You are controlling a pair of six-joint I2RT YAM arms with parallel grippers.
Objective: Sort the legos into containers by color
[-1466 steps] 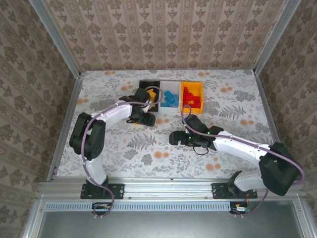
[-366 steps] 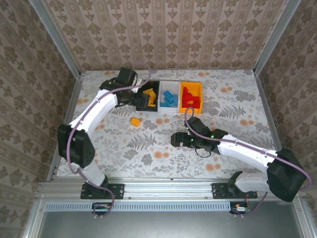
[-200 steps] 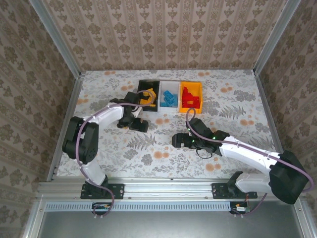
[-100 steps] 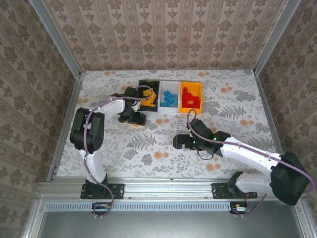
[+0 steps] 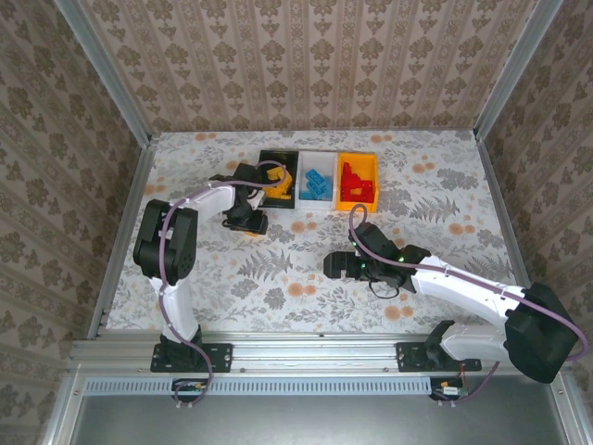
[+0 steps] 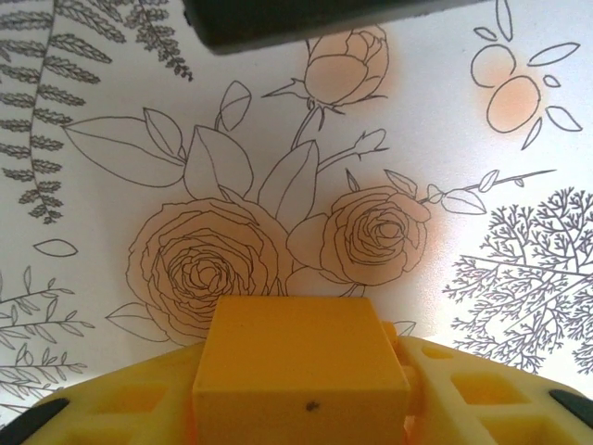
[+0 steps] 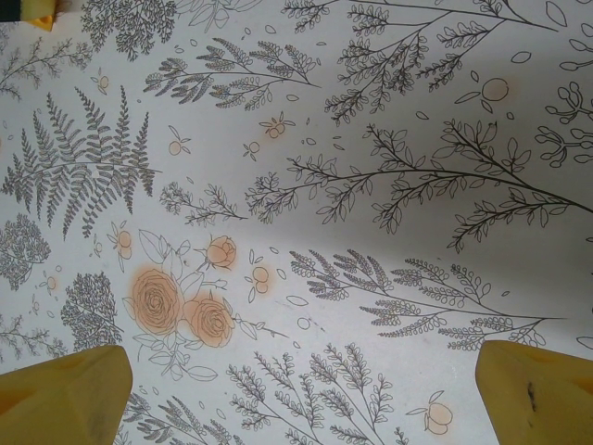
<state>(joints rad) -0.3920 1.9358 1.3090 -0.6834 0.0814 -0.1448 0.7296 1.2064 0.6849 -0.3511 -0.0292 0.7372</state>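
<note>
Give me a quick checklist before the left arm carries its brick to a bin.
1. Grip: the left gripper is closed around the yellow brick: not yet, still closing.
2. That brick is lifted off the table: cannot tell.
3. The black bin holds yellow bricks, with room left: ok.
4. The right gripper is open, empty and away from the bins: ok.
5. The blue bricks are in the white bin and the red bricks in the orange bin: ok.

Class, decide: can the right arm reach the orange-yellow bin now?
Probably yes: the right end effector hovers open over the table, nothing lies between it and the orange-yellow bin, and the left end effector is closing on an orange-yellow lego further left.
</note>
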